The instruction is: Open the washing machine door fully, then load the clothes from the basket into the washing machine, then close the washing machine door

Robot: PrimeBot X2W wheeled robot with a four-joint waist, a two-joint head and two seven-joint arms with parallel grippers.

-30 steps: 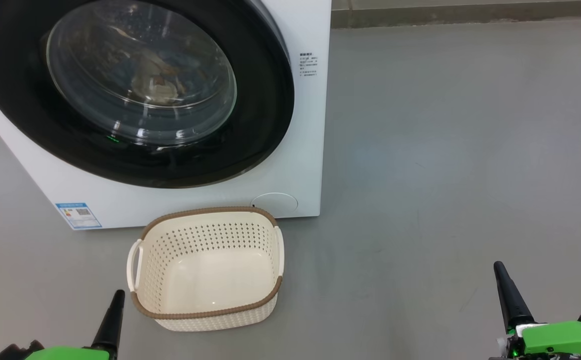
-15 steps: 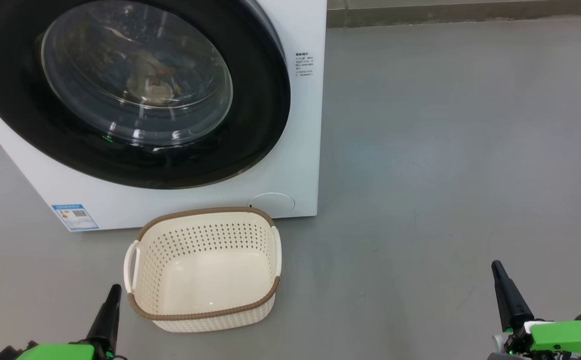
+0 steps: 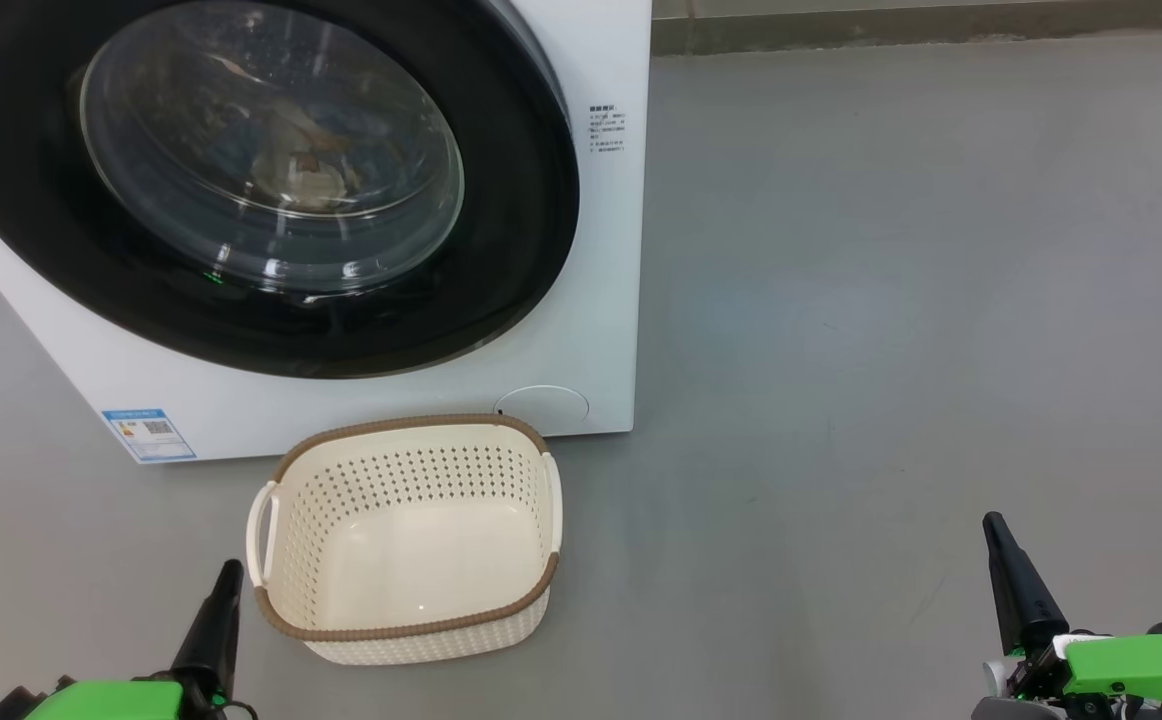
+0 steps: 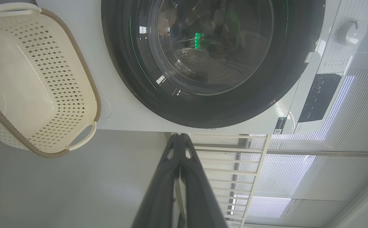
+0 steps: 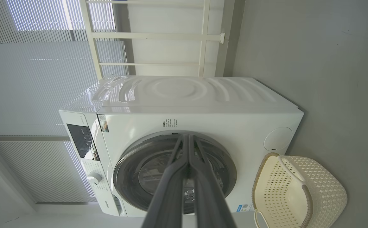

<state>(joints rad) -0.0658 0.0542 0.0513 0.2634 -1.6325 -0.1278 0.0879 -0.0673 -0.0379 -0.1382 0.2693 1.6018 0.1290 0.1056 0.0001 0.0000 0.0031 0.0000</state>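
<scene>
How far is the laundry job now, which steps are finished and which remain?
Done, it seems: the basket is empty, the clothes show behind the glass, and the washing machine door sits flush on the washing machine. In hand: nothing; the left gripper and right gripper are shut, holding nothing, away from the door. Remaining: no step that I can see.

Grey floor (image 3: 891,300) carries washing machine (image 3: 601,330), empty basket (image 3: 406,625) just before it.
</scene>
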